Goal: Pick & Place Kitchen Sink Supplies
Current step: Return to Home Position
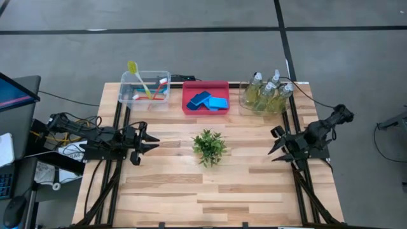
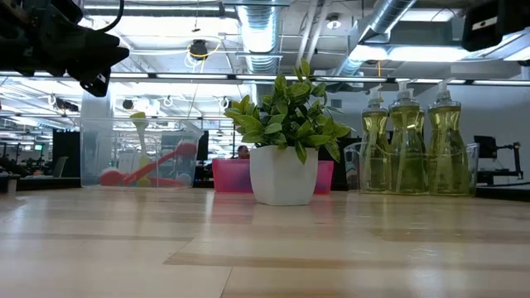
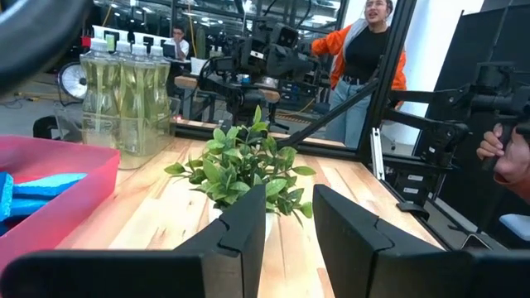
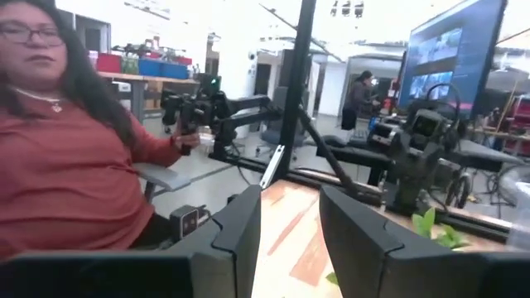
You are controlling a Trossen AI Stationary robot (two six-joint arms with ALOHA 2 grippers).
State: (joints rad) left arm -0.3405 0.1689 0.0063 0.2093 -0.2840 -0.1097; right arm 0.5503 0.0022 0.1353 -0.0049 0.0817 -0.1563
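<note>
At the table's far edge stand three bins. A clear bin [image 1: 145, 87] on the left holds red, yellow and blue brushes [image 2: 149, 165]. In the middle, a pink bin [image 1: 205, 97] holds flat blue sponges [image 1: 208, 100]. A clear bin on the right holds four pump bottles [image 1: 267, 92] of yellow-green liquid, standing upright. My left gripper [image 1: 152, 141] hovers at the table's left side, pointing level toward the plant [image 1: 209, 146], open and holding nothing [image 3: 290, 207]. At the table's right side, my right gripper [image 1: 275, 143] is also open and holds nothing [image 4: 290, 207].
A small leafy plant in a white pot [image 2: 281, 174] stands at the table's middle, between the two grippers. Bare wood lies toward the near edge [image 1: 203, 203]. Beyond the table are a person in an orange jacket [image 3: 364, 50] and a person in a red top [image 4: 66, 149].
</note>
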